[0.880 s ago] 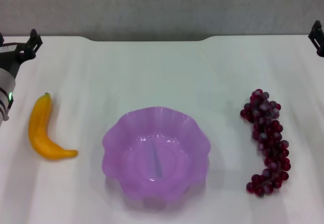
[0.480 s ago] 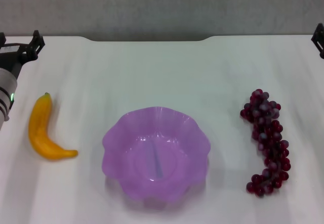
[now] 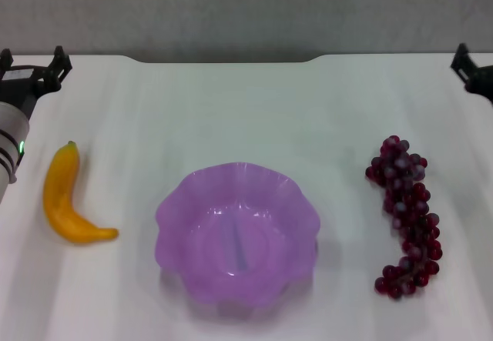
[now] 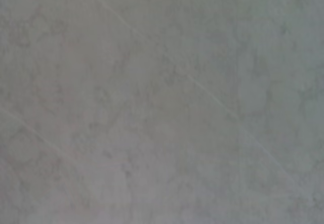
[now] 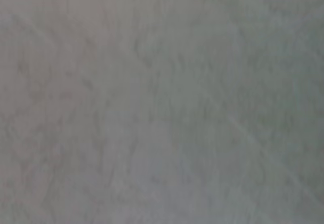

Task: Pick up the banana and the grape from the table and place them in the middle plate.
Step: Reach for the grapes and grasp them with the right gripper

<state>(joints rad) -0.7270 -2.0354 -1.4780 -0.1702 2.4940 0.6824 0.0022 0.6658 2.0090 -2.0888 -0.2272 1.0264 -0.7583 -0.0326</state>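
The left tool stands apart-fingered just behind the banana on the table. The banana looks stiff and smooth; take its middle. The grape, soft and loose, lies before the right tool; its fingers I cannot tell.

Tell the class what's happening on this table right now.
Nothing is being handled yet. The banana lies on the white table to the left of the purple middle plate, and the grape bunch lies to its right; the plate holds no fruit. The left end effector is at the far left edge beyond the banana, and the right end effector just shows at the far right edge. Neither touches any fruit.
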